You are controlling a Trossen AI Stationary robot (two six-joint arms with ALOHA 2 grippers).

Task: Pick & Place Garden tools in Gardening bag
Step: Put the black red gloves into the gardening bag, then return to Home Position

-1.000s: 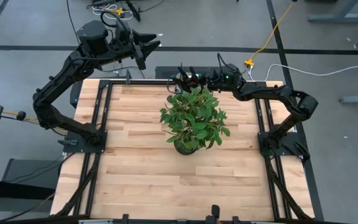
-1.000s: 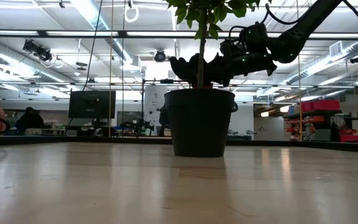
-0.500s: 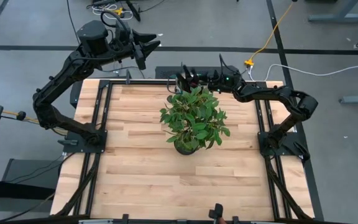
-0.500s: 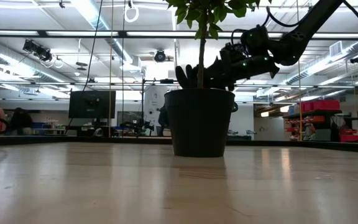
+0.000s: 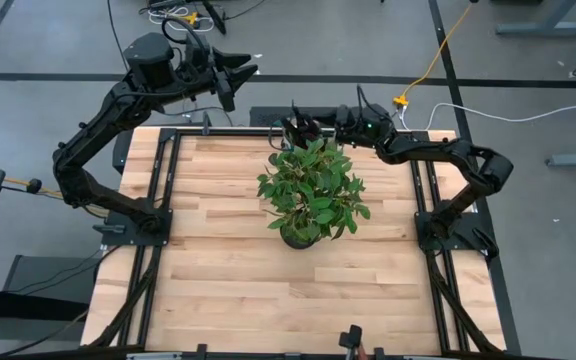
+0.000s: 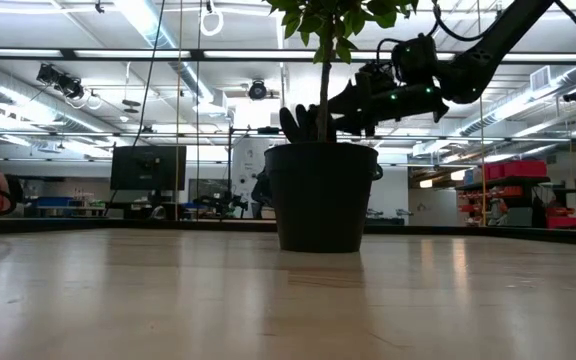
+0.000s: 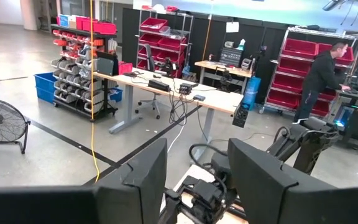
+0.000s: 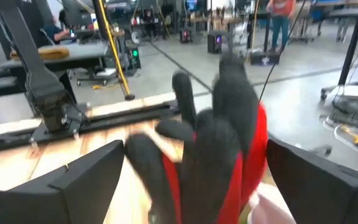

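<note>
A red-and-black glove stands between the two fingers of my right gripper, its fingers pointing up and blurred. That gripper is open and reaches level from the right to the middle of the table's far edge, just behind the potted plant. In the low view the glove's dark fingers show above the pot's rim. My left gripper hangs high beyond the far left corner, open with nothing between its fingers. The gardening bag is partly hidden, and no other garden tools show. My right gripper's open fingers stand on either side of the glove's red cuff end. Whether the glove still rests against them I cannot tell, since it is blurred and fills most of the gap.
The leafy plant in its dark pot stands at the middle of the wooden table and hides what lies under its foliage. A pale thing shows below the glove. People are in the room beyond.
My right gripper has opened at the far edge behind the plant and tipped slightly at the wrist. The glove, a flat dark lump in the low view before, now shows its fingers pointing up between the spread fingers.
</note>
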